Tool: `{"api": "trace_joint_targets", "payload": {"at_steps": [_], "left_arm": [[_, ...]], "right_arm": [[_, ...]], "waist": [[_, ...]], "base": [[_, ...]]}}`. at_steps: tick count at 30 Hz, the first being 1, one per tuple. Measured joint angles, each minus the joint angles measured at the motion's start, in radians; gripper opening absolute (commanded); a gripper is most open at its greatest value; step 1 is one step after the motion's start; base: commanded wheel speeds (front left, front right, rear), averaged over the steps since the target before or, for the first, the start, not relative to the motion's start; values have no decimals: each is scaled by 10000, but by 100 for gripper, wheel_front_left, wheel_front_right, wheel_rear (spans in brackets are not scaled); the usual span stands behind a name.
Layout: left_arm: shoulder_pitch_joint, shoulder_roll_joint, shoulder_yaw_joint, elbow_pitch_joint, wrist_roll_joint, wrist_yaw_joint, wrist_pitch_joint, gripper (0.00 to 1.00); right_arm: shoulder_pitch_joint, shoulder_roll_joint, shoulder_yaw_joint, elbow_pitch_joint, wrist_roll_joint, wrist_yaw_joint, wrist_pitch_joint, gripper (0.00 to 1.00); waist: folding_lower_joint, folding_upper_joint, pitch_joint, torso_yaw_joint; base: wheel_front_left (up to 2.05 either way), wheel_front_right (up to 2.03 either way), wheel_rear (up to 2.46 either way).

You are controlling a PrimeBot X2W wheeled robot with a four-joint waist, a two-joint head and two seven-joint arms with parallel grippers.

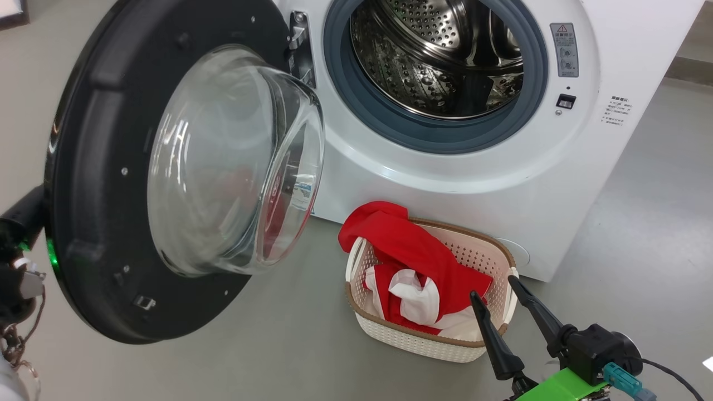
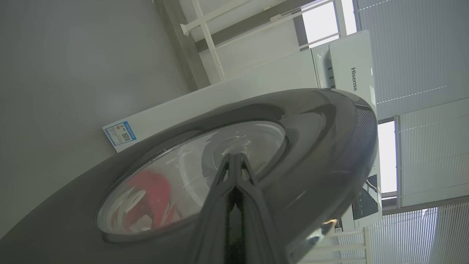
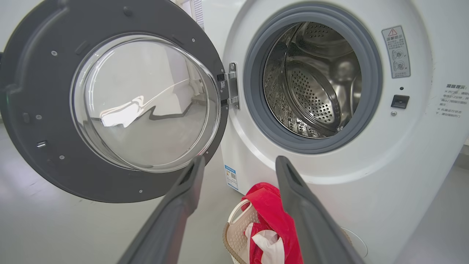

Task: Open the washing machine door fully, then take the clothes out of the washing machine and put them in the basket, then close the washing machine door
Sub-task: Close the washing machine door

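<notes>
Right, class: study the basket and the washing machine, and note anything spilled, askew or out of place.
The red clothes are not fully inside the basket: one red fold hangs out over its far left corner, towards the washing machine. Nothing else stands out; the drum looks empty.

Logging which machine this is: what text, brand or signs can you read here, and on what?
"Hisense": on the washing machine, white front panel.
Unreadable, too small: warning sticker with triangle sign beside the drum opening.
Unreadable: printed notice of Chinese characters further right.
Unreadable: blue label sticker with QR code.
</notes>
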Motion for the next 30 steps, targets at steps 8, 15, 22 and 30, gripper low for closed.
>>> {"api": "trace_joint_targets", "payload": {"at_steps": [8, 15, 22, 30], "left_arm": [[788, -788, 10, -1695, -407, 232, 639, 0], [1637, -1398, -50, -3429, -679, 769, 1104, 0], [2130, -1760, -240, -4771, -1195, 1296, 1455, 0], [2497, -1822, -738, -5614, -1900, 1795, 1536, 0]], "right_arm": [[-2, 12, 4, 63, 52, 0, -33, 100], [-6, 17, -6, 84, 52, 0, -121, 100], [-14, 15, -12, 100, 54, 0, -130, 100], [-274, 17, 10, 142, 102, 0, -198, 100]], "waist": [[0, 0, 13, -46], [0, 0, 72, -154], [0, 0, 162, -262], [0, 0, 286, -465]], "base": [[0, 0, 0], [0, 0, 0], [0, 0, 0], [0, 0, 0]]}}
